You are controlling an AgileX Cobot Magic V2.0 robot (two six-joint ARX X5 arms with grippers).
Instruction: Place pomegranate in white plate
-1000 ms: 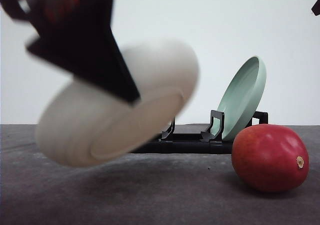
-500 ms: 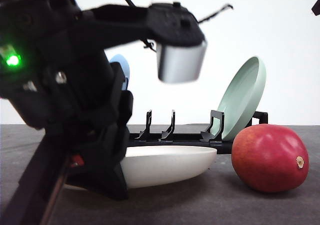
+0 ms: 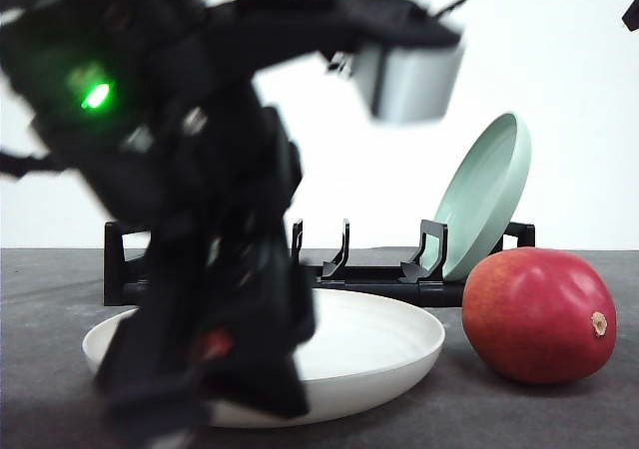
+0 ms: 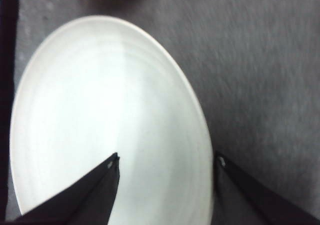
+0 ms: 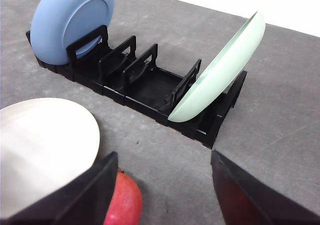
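plate [image 3: 399, 344] now flat on the table, half a second ago tilted in the left gripper [image 4: 165, 161]; its jaws look spread astride the rim, though blurred. pomegranate [image 3: 539, 314] just beside the plate, under the open right gripper [image 5: 162, 172]. we judge pickup next.

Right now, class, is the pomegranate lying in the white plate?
No: in the front view the pomegranate rests on the grey table beside the white plate, outside its rim.
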